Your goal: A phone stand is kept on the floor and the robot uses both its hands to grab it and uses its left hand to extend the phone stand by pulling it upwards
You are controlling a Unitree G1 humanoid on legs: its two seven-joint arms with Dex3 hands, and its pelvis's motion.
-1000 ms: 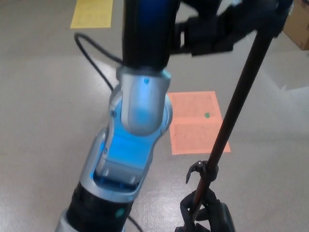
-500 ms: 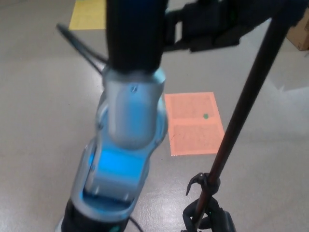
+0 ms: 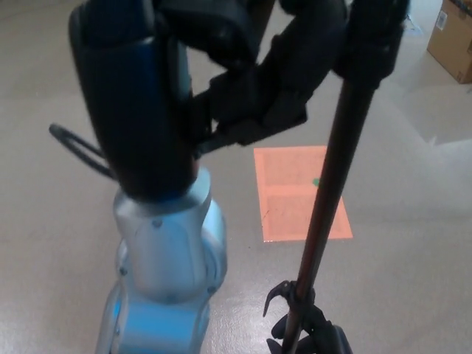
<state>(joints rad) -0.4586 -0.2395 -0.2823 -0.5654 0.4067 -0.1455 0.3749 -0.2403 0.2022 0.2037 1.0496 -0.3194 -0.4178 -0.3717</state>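
Raised left hand [image 3: 295,66] grips near-upright phone stand [image 3: 324,206].

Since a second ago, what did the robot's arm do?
The left hand, shut on the phone stand's pole, has come up nearer the camera, its arm filling more of the view. The stand's black clamp still grips the pole low down. The orange floor patch hasn't really moved.

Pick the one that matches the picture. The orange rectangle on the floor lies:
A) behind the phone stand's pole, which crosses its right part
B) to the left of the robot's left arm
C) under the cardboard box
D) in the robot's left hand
A: the dark pole runs down across the right part of the orange rectangle, on the floor beyond it.
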